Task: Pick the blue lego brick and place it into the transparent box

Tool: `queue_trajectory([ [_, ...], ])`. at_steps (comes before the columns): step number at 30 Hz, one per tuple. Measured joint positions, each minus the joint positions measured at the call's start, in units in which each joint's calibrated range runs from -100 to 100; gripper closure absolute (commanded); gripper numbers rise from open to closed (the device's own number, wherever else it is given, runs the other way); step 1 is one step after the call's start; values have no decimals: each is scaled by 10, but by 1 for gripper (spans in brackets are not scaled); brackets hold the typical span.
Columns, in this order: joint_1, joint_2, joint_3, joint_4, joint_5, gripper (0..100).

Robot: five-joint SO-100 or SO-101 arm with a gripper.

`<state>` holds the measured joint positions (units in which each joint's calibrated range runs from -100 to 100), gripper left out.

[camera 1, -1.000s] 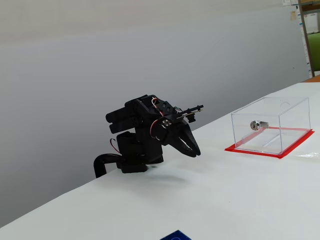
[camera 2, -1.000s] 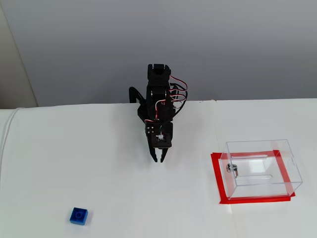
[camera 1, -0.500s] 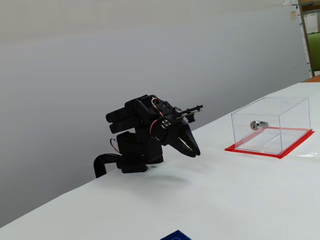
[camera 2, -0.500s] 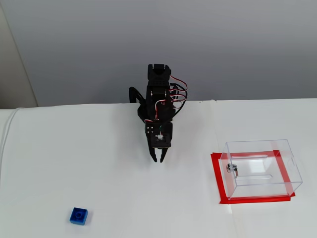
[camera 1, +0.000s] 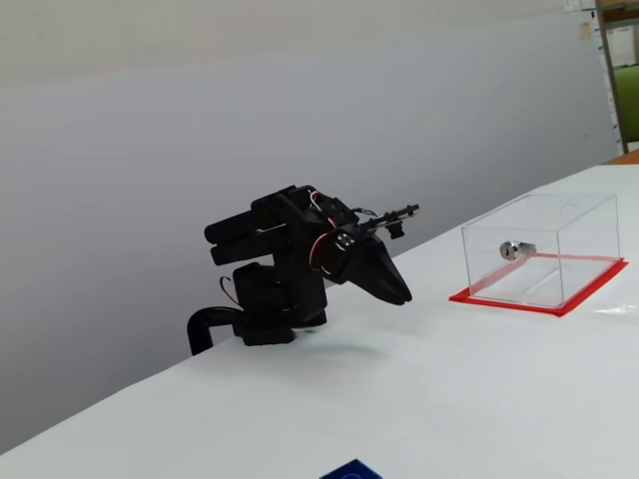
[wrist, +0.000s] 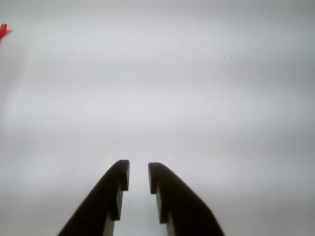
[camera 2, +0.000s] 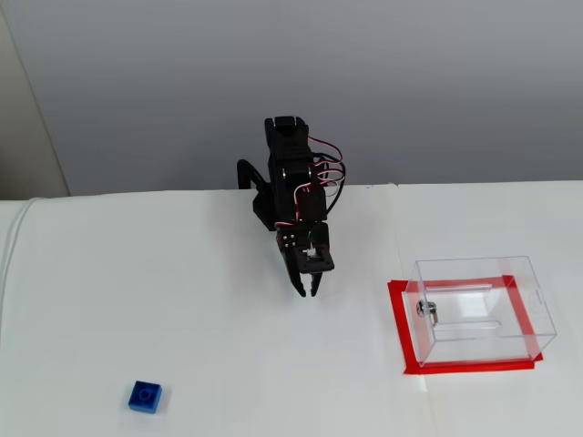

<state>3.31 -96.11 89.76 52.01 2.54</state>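
Blue plastic sits nearest the camera: the blue lego brick lies flat on the white table in the lower left of the high fixed view, hollow underside up, and in the side fixed view only a sliver of it shows at the bottom edge. It looks light, rigid and smooth-sided, so it should not deform but could slip or skate if nudged; the likeliest hold is across two opposite flat side walls, with the jaws coming down from above and straddling it.

Farther back, near the middle of the high view, the gripper hangs above the table, well apart from the brick, tips pointing down toward the surface. In the wrist view its two dark fingers stand a narrow gap apart with nothing between them, only bare table beyond.

At the right of the high view stands the transparent box on its red base sheet. Its walls are clear and stiff-looking. A small silver metal lock is fixed in the box's left wall; no brick is in the box. The pick has not begun.
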Motion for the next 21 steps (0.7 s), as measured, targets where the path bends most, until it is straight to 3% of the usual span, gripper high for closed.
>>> queue_trajectory([
  [21,-25,470,-437,1,2,96],
])
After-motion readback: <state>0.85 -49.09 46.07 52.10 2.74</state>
